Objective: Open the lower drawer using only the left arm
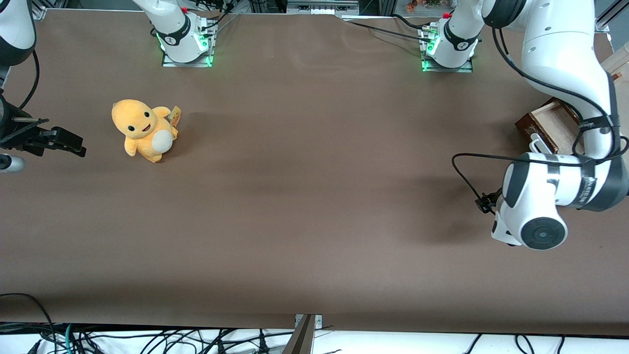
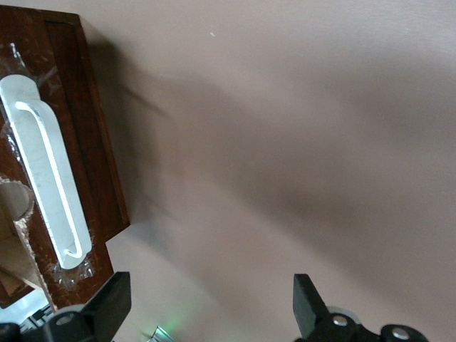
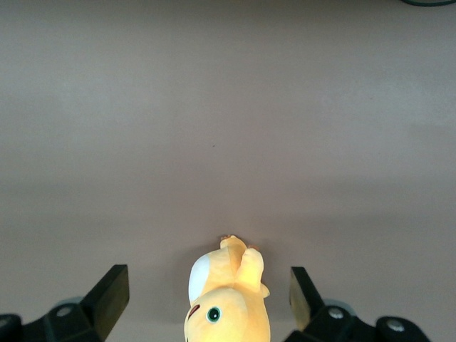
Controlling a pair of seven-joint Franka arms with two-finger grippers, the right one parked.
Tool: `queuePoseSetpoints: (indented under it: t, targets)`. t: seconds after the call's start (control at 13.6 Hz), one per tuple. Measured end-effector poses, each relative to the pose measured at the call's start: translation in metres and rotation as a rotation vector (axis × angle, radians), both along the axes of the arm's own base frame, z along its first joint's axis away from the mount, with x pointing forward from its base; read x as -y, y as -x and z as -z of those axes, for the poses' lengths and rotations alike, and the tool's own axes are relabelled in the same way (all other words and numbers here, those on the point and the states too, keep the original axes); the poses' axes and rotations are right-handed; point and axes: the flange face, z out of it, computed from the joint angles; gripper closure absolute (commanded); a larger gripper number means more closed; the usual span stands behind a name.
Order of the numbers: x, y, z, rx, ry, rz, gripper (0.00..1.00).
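The left arm's hand (image 2: pixel 206 313) hangs over bare brown counter (image 1: pixel 304 196) with its two fingers (image 2: pixel 110 303) spread wide and nothing between them, and the lower drawer (image 2: pixel 85 142) sits just beside it rather than under it. In the left wrist view the drawer's dark brown front carries a long white bar handle (image 2: pixel 50 185), which lies apart from the nearer finger and is not touched. In the front view the drawer (image 1: pixel 548 123) shows as a small wooden box at the working arm's end of the counter, partly covered by the left arm (image 1: pixel 565 64), with its pale inside visible, so it appears already drawn out some way; how far I cannot judge. The main risk, as I see it, is a miss at the handle: the hand is offset from the bar, and a finger coming down on the wooden front or on the bar's end instead of straddling it could shove the light cabinet sideways rather than hook the bar. A skewed pull could also drag the whole cabinet along the counter instead of sliding the drawer. A yellow plush toy (image 1: pixel 145 129) sits well apart, toward the parked arm's end, and hinders nothing; no object stands between hand and handle.
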Motion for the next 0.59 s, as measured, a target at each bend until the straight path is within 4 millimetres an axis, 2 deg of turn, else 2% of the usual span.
queuePoseSetpoints:
  t: [0.29, 0.59]
  targets:
    - [-0.005, 0.0, -0.038, 0.027, 0.167, 0.054, 0.0]
    - [-0.029, 0.002, -0.079, 0.067, 0.3, 0.13, 0.0]
